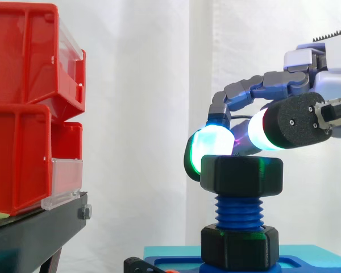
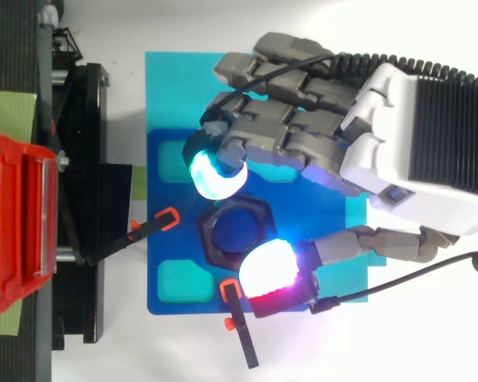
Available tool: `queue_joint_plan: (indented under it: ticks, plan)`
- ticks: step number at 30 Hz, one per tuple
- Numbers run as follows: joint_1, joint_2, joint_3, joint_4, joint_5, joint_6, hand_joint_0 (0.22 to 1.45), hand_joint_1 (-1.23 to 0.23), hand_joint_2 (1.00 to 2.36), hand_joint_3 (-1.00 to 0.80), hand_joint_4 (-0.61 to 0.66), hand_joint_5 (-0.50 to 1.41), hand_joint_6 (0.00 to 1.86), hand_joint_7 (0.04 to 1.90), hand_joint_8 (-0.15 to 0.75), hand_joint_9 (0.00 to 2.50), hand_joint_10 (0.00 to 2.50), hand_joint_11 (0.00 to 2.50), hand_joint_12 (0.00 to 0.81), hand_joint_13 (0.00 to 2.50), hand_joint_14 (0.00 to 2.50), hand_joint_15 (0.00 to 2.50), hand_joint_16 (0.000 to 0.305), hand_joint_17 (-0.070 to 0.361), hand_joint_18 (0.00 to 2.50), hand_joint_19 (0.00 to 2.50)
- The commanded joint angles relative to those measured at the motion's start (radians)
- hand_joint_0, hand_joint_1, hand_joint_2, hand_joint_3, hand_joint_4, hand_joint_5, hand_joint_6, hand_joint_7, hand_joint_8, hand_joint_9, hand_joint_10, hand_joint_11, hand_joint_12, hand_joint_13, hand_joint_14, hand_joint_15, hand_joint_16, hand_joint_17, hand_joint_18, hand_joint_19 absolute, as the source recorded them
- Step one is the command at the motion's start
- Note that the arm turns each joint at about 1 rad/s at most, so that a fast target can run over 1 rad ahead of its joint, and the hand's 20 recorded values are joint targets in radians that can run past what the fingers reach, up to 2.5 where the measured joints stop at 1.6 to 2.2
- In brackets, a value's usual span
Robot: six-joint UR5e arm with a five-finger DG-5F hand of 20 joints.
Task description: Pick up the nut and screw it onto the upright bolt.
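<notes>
Nut sits screwed onto the top of the upright blue bolt, level, with several turns of thread bare beneath it. A glowing cyan fingertip presses on the nut's upper left edge. The thumb's pad, white shading to magenta, lies against the opposite corner, so the nut is pinched between the two at its top rim. The other fingers are curled and bunched close together above the fingertip that touches the nut. From above, the bolt's blue end shows through the nut's hole, with the two pads on either side of it. The hand reaches in from the right, palm down, over the work.

Lower on the bolt, a second black nut rests against the dark blue base plate. That plate lies on a cyan mat. Two black clamps with orange tips grip the plate's left and bottom edges. Well apart to the left, stacked red bins stand on a black stand before the white curtain.
</notes>
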Motion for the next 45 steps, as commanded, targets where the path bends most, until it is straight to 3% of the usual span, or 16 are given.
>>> queue_joint_plan:
  ticks: [1, 12, 17, 20, 26, 33, 36, 42, 45]
  plan:
    - [-0.003, -0.001, 0.0, -0.011, -0.005, 0.0, 0.52, -0.51, 1.0, -0.5, 0.29, -0.02, 0.5, 1.28, 0.313, 0.8, 0.0, 0.17, 0.358, 0.45, 0.0, 0.0, 0.044, 0.099, 0.31, 0.08]
    - [-0.016, 0.0, 0.0, -0.046, -0.014, 0.0, 0.53, -0.5, 1.0, -0.5, 0.14, 0.04, 0.5, 1.36, 0.292, 1.27, 0.01, 0.26, 0.317, 0.78, 0.0, 0.07, 0.037, 0.083, 0.6, 0.2]
    - [-0.02, 0.003, 0.0, -0.055, -0.045, 0.0, 0.53, -0.47, 1.0, -0.5, 0.06, 0.08, 0.5, 1.35, 0.242, 1.51, 0.01, 0.29, 0.293, 0.92, 0.0, 0.1, 0.034, 0.076, 0.72, 0.26]
    - [-0.022, 0.016, 0.0, -0.059, -0.05, 0.0, 0.53, -0.43, 1.0, -0.5, 0.04, 0.1, 0.5, 1.36, 0.173, 1.67, 0.01, 0.31, 0.273, 1.02, 0.0, 0.09, 0.032, 0.072, 0.84, 0.29]
    - [-0.023, 0.051, 0.0, -0.105, -0.05, 0.0, 0.51, -0.35, 1.0, -0.5, 0.04, 0.11, 0.5, 1.39, 0.174, 1.86, 0.01, 0.37, 0.252, 1.15, 0.0, 0.1, 0.03, 0.067, 0.96, 0.35]
    - [-0.023, 0.095, 0.0, -0.14, -0.051, -0.003, 0.5, -0.27, 1.0, -0.5, 0.08, 0.04, 0.51, 1.27, 0.258, 1.72, 0.01, 0.37, 0.285, 1.06, 0.0, 0.13, 0.036, 0.081, 0.87, 0.35]
    - [-0.025, 0.137, 0.001, -0.141, -0.051, -0.002, 0.49, -0.26, 1.0, -0.5, 0.15, 0.0, 0.51, 1.16, 0.273, 1.62, 0.01, 0.38, 0.303, 1.01, 0.0, 0.14, 0.04, 0.09, 0.83, 0.37]
    - [-0.032, 0.151, 0.018, -0.135, -0.065, -0.002, 0.48, -0.26, 1.0, -0.5, 0.21, -0.08, 0.5, 0.85, 0.262, 1.26, 0.01, 0.23, 0.326, 0.82, 0.0, 0.12, 0.045, 0.101, 0.68, 0.37]
    - [-0.036, 0.147, 0.02, -0.111, -0.099, -0.012, 0.47, -0.25, 1.0, -0.5, 0.17, -0.13, 0.5, 0.73, 0.252, 0.94, 0.0, 0.07, 0.352, 0.6, 0.0, 0.06, 0.049, 0.109, 0.45, 0.3]
